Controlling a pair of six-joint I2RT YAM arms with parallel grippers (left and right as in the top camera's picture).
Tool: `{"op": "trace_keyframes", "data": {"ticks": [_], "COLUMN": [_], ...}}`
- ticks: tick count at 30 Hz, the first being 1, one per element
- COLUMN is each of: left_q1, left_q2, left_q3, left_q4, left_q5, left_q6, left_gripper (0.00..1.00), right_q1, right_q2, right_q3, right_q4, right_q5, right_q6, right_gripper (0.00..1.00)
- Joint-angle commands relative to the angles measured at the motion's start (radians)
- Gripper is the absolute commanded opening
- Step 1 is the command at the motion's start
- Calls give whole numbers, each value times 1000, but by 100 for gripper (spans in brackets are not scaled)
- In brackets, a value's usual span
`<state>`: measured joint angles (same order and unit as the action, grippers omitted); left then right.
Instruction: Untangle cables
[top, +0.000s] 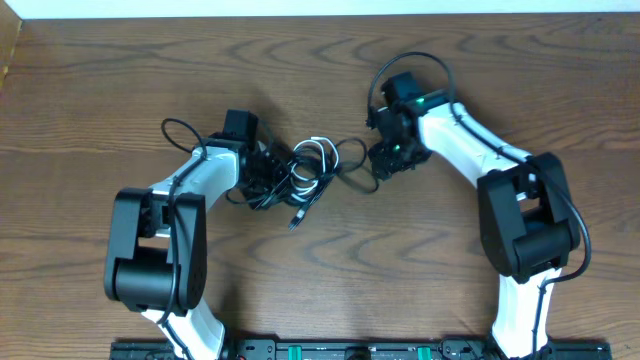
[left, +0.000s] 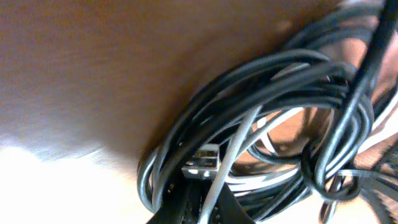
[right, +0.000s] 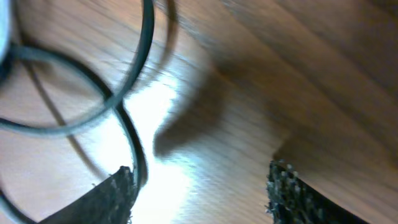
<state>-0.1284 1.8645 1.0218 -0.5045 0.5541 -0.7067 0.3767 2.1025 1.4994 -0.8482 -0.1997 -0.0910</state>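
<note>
The left gripper (top: 262, 168) is clamped shut in the thick of the cables (top: 312, 165), black and white coils bunched at its tip with a silver USB plug (left: 204, 160) right there. The right gripper (right: 199, 186) has its fingers spread over bare wood, a black loop (right: 93, 106) running just beside one finger. The tangle lies between the two arms on a dark wood-grain table (top: 120, 80), with a pale strip (top: 300, 8) along the far edge.

A brown wood-grain table (top: 100, 90) carries a tangled bundle of thin black and white cables (top: 305, 170) near its middle, with one black plug end (top: 294, 222) trailing toward the near edge.
</note>
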Motion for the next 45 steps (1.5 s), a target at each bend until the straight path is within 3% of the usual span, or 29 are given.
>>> {"op": "trace_keyframes", "data": {"ticks": [1, 3, 8, 10, 17, 20, 26, 34, 40, 45], "left_q1": [21, 21, 20, 19, -28, -55, -92, -105, -117, -120], "left_q2": [-91, -135, -192, -195, -168, -150, -104, -48, -48, -48], "left_q3": [12, 36, 96, 97, 97, 97, 97, 96, 96, 95], "left_q4": [-51, -93, -153, -152, -142, -130, -96, -79, -81, -82], "left_q5": [-95, -130, -151, -151, -235, -257, -279, -275, -275, -275], "left_q6": [45, 47, 126, 128, 153, 152, 85, 50, 47, 47], "left_gripper": [14, 17, 24, 24, 28, 29, 30, 29, 29, 30], "right_q1": [-67, -98, -171, -182, -115, -71, 36, 133, 151, 141], "right_q2": [-36, -36, -36, -36, -36, -36, -36, -36, -36, -36], "right_q3": [24, 24, 24, 23, 18, 6, -19, -21, -21, -21], "right_q4": [-9, -8, -5, -9, 5, 39, 143, 213, 203, 158], "right_q5": [-351, -451, -591, -632, -663, -598, -480, -289, -146, -143], "right_q6": [9, 39, 274, 336, 450, 568, 778, 990, 991, 992], "right_gripper": [68, 69, 69, 60, 42, 30, 17, 16, 18, 24]}}
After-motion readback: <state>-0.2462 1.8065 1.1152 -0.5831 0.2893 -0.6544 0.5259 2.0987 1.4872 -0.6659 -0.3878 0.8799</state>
